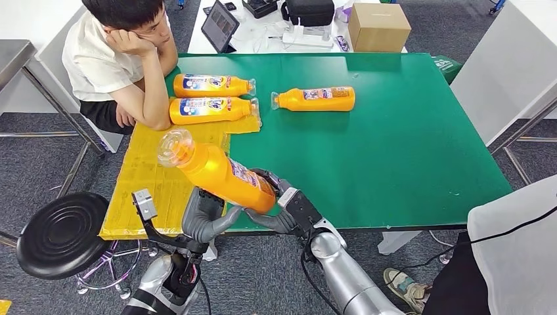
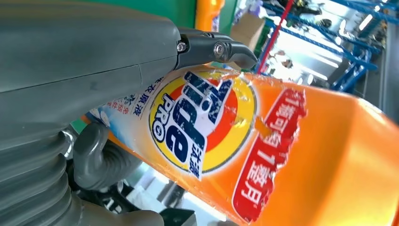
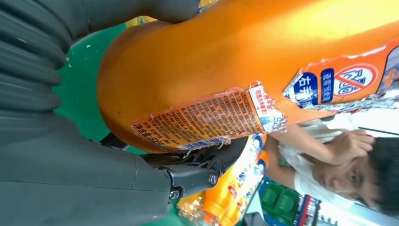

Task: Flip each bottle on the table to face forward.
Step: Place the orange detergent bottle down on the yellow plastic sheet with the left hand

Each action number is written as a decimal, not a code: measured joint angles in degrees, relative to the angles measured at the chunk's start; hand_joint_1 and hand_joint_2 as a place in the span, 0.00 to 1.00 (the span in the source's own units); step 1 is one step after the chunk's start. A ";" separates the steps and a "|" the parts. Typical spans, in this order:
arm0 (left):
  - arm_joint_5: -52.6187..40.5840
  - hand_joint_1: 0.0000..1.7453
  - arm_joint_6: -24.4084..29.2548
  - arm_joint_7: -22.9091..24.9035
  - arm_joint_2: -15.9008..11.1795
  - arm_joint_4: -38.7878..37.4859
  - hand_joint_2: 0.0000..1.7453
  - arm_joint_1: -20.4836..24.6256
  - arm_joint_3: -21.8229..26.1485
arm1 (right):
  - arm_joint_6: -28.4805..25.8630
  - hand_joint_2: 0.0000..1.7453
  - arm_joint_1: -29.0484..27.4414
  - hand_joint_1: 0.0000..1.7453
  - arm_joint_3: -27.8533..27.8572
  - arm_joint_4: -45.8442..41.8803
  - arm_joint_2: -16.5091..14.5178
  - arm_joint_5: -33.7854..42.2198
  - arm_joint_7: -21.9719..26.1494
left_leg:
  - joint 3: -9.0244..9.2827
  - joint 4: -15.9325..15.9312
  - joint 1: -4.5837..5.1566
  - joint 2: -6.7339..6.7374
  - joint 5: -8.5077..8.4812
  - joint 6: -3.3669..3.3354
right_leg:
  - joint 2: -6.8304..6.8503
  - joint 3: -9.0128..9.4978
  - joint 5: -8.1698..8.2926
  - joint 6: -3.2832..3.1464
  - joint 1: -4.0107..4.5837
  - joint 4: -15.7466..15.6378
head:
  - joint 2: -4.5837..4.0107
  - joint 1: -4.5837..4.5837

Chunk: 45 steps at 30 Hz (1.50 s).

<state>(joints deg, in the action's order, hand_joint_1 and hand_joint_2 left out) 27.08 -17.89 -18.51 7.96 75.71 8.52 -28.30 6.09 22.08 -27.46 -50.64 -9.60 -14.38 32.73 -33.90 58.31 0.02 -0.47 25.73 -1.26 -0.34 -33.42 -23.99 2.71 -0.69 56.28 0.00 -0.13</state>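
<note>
Both robot hands — left robot hand, right robot hand — grasp the raised bottle above the tabletop near edge. You should roll it slowly, label upward, keeping one firm grip throughout.

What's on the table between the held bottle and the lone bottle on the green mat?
Nothing: bare green mat separates the held bottle from the lone bottle, seen in the head view.

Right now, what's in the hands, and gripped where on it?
One orange bottle, held off the green table by both hands at its lower body near the base: left hand on one side, right hand on the other. Cap end points up and away.
</note>
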 joint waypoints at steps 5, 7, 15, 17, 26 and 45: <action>-1.59 0.10 2.08 -0.23 0.09 -0.31 1.00 0.02 -0.02 | -0.39 1.00 -0.02 0.97 -0.47 0.31 0.01 -0.09 -0.81 | 0.00 0.00 0.00 0.01 0.00 0.00 | 0.00 -0.02 0.00 0.00 0.00 0.00 | 0.00 0.00; -2.40 0.55 2.71 -0.60 0.18 -0.34 1.00 0.06 -0.02 | -0.46 1.00 -0.03 0.99 -0.80 0.45 0.02 -0.26 -1.02 | 0.00 0.00 0.00 0.01 0.00 0.00 | 0.00 -0.02 0.00 0.00 0.00 0.00 | 0.00 0.00; -0.23 1.00 0.45 -0.64 0.35 -1.00 1.00 0.83 0.17 | 2.05 1.00 0.05 0.97 -2.04 0.66 0.01 0.33 -0.83 | -0.01 0.00 0.00 0.00 0.00 0.00 | 0.00 -0.01 0.00 0.00 0.00 0.00 | 0.00 0.00; 0.20 1.00 -0.12 -0.66 0.34 -1.31 1.00 0.94 0.22 | 2.42 1.00 0.08 0.97 -2.16 0.70 0.00 0.57 -0.73 | -0.01 0.00 0.00 0.00 0.00 0.00 | 0.00 -0.02 0.00 0.00 0.00 0.00 | 0.00 0.00; 3.78 1.00 -3.71 -0.79 0.33 -1.88 1.00 1.06 1.35 | 3.35 1.00 0.94 0.26 -3.11 1.50 0.00 0.88 0.04 | -0.01 0.00 0.00 0.01 0.00 0.00 | 0.00 -0.02 0.00 0.00 0.00 0.00 | 0.00 0.00; 2.82 1.00 7.25 -0.29 0.66 1.14 1.00 -0.07 4.43 | -8.42 0.00 -7.81 0.00 -3.45 -15.90 0.68 7.58 7.33 | -0.10 0.00 0.00 0.01 0.00 0.00 | 0.02 -0.13 0.00 -0.01 0.00 0.00 | 0.00 -0.01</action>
<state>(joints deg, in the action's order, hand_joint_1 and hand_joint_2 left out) 29.90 -10.64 -18.80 8.62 76.85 8.45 -23.87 -2.33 14.27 -30.92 -66.54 -8.91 -6.80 40.06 -34.01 58.31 0.02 -0.47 25.73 -1.25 -0.32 -33.55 -23.99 2.71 -0.69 56.28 0.00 -0.14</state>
